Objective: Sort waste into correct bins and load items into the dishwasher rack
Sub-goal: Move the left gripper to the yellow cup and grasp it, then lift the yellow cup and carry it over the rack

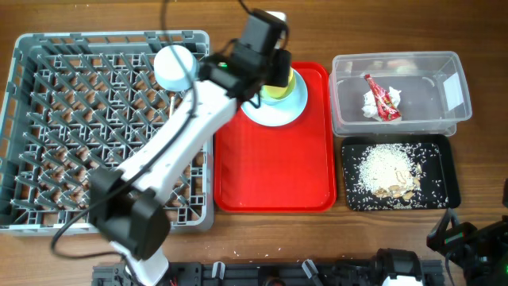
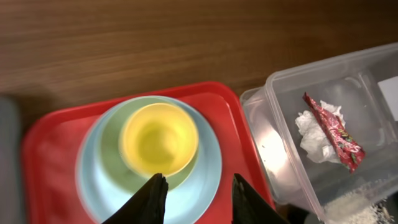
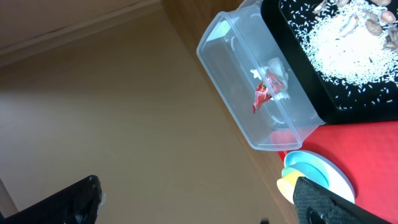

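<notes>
The yellow-green cup (image 2: 160,139) stands upright on the light blue plate (image 2: 208,163) at the far end of the red tray (image 2: 46,162). My left gripper (image 2: 199,186) is open and empty high above the plate; in the overhead view it (image 1: 266,70) partly covers the cup (image 1: 284,86). The clear tub (image 1: 397,91) holds the red wrapper (image 1: 382,99) and white napkin (image 1: 370,105). The black tray (image 1: 397,173) holds rice scraps (image 1: 387,168). A pale bowl (image 1: 175,66) sits in the grey rack (image 1: 103,127). My right gripper (image 3: 196,199) is open and empty. I cannot make out the fork and spoon.
The red tray (image 1: 274,167) lies between the rack and the bins. My left arm (image 1: 171,151) stretches diagonally over the rack's right side. My right arm (image 1: 472,238) sits low at the table's front right corner.
</notes>
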Controlling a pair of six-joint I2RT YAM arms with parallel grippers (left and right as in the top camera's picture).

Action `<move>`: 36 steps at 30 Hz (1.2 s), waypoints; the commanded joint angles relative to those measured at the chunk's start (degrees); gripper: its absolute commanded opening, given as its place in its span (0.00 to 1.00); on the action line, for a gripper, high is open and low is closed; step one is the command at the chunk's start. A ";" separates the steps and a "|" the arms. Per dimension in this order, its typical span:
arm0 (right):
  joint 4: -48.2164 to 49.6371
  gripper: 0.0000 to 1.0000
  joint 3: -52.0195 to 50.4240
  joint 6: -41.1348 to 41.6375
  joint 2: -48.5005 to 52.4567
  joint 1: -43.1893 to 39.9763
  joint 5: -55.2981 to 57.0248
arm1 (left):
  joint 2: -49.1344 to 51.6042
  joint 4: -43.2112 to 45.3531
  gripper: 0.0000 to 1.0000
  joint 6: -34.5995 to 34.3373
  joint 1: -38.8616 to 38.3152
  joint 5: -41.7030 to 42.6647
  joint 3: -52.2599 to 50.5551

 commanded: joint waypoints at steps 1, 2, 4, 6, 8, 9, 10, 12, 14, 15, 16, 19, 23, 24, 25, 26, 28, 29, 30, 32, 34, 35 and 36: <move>-0.04 1.00 -0.15 0.42 -0.17 -0.17 0.55 | 5.55 5.07 0.30 0.11 -1.18 0.42 -0.28; -0.04 1.00 -0.15 0.39 -0.17 -0.17 0.55 | 6.99 6.69 0.29 0.13 -1.38 0.42 -0.28; -0.04 1.00 -0.15 0.39 -0.17 -0.17 0.55 | 9.70 9.81 0.29 0.13 -1.57 0.39 -0.28; -0.04 1.00 -0.15 0.39 -0.17 -0.17 0.55 | 12.15 12.46 0.29 0.13 -1.57 0.39 -0.28; -0.04 1.00 -0.15 0.39 -0.17 -0.17 0.55 | 13.77 13.60 0.28 0.13 -1.57 0.37 -0.28; -0.04 1.00 -0.15 0.42 -0.17 -0.17 0.55 | 14.47 13.68 0.28 0.17 -1.57 -0.55 -0.28; -0.04 1.00 -0.15 0.39 -0.17 -0.17 0.55 | 14.97 13.51 0.27 0.15 -1.57 -1.49 -0.28; -0.04 1.00 -0.15 0.42 -0.17 -0.17 0.55 | 15.37 12.39 0.26 0.15 -1.57 -2.95 -0.33; -0.04 1.00 -0.15 0.39 -0.17 -0.17 0.55 | 15.37 10.86 0.25 0.15 -1.57 -3.26 -0.33; -0.04 1.00 -0.15 0.39 -0.17 -0.17 0.55 | 15.37 10.23 0.25 0.15 -1.57 -3.26 -0.33; -0.04 1.00 -0.15 0.39 -0.17 -0.17 0.55 | 15.37 9.66 0.24 0.13 -1.57 -3.26 -0.33; -0.04 1.00 -0.15 0.39 -0.17 -0.17 0.55 | 15.37 8.39 0.19 0.15 -1.57 -3.26 -0.33; -0.04 1.00 -0.15 0.42 -0.17 -0.15 0.55 | 15.37 7.65 0.05 0.15 -1.57 -3.26 -0.31; -0.04 1.00 -0.15 0.42 -0.17 -0.17 0.55 | 15.37 7.61 0.04 0.15 -1.55 -3.28 -0.31; -0.04 1.00 -0.15 0.39 -0.17 -0.17 0.55 | 15.37 7.58 0.04 0.15 -1.55 -3.30 -0.31; -0.04 1.00 -0.15 0.42 -0.17 -0.17 0.55 | 15.37 7.56 0.04 0.15 -1.57 -3.72 -0.31; -0.04 1.00 -0.15 0.42 -0.17 -0.17 0.55 | 15.30 7.56 0.04 0.33 -1.57 -4.44 -0.31; -0.04 1.00 -0.15 0.39 -0.17 -0.17 0.55 | 14.84 7.41 0.04 0.33 -1.55 -5.46 -0.31; -0.04 1.00 -0.15 0.39 -0.17 -0.17 0.55 | 14.36 7.39 0.04 0.33 -1.55 -6.12 -0.26; -0.04 1.00 -0.15 0.42 -0.17 -0.17 0.55 | 12.13 7.30 0.04 0.33 -1.55 -6.29 -0.15; -0.04 0.99 -0.15 0.42 -0.17 -0.17 0.55 | 8.70 6.67 0.04 0.31 -1.55 -6.29 -0.15; -0.04 1.00 -0.15 0.39 -0.17 -0.17 0.55 | 6.51 6.19 0.04 0.31 -1.55 -6.29 -0.15; -0.04 1.00 -0.15 0.39 -0.17 -0.17 0.55 | 4.28 5.68 0.04 0.31 -1.55 -6.27 -0.15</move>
